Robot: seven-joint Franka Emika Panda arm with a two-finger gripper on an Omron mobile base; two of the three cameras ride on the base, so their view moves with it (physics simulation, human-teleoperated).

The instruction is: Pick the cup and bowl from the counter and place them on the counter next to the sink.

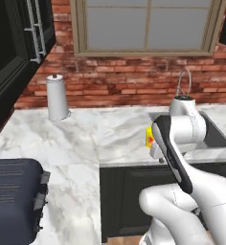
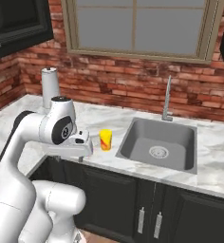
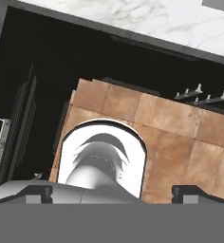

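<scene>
The yellow cup (image 2: pixel 105 140) with a red mark stands upright on the white marble counter (image 2: pixel 109 121), just left of the grey sink (image 2: pixel 159 144). In the left base view the cup (image 1: pixel 148 136) peeks out from behind my arm. My gripper (image 2: pixel 80 155) hangs over the counter's front edge, a little left of the cup and apart from it, pointing down. The hand view looks at the brown floor and black cabinet fronts, with the gripper (image 3: pixel 115 192) open, its tips wide apart and nothing between them. The bowl is out of view.
A tall white paper-towel roll (image 1: pixel 57 97) stands at the back by the brick wall. A chrome faucet (image 2: pixel 167 99) rises behind the sink. A dark blue appliance (image 1: pixel 14 203) sits on the near left counter. Black upper cabinets (image 1: pixel 14 43) hang on the left.
</scene>
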